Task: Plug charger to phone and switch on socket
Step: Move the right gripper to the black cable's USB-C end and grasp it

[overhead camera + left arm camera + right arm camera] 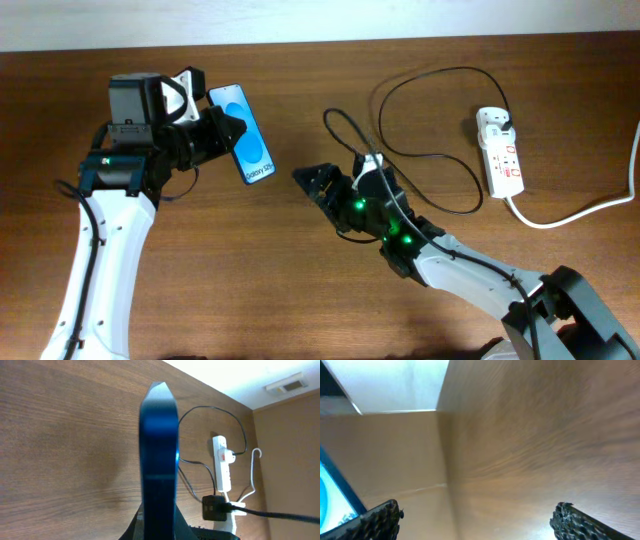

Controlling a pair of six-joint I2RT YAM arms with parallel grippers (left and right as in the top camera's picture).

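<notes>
- Spreading across every view is a brown wood-grain table [300,290]. A pale beige wall [320,18] runs along its far edge, and the left wrist view also catches a white wall with a fitting [286,383].
- The left gripper [225,133] is clamped on the phone [248,135] at far left and holds it off the table. The blue screen shows from above. Its long axis runs from far-left to near-right, with the "Galaxy" text at the near end. The left wrist camera sees it edge-on.
- The right gripper [312,180] sits mid-table, pointing left toward the phone. Its fingers [380,521] are spread apart with nothing between them.
- The socket [503,155] lies at far right, its long axis running far to near. A thick white cord [590,207] leaves its near end.
- The charger [440,75] loops between the right arm and the socket, with its white plug [498,122] in the far end. I cannot tell where its connector tip lies.
- Count: one phone, one socket, one charger, one white cord, two grippers.
</notes>
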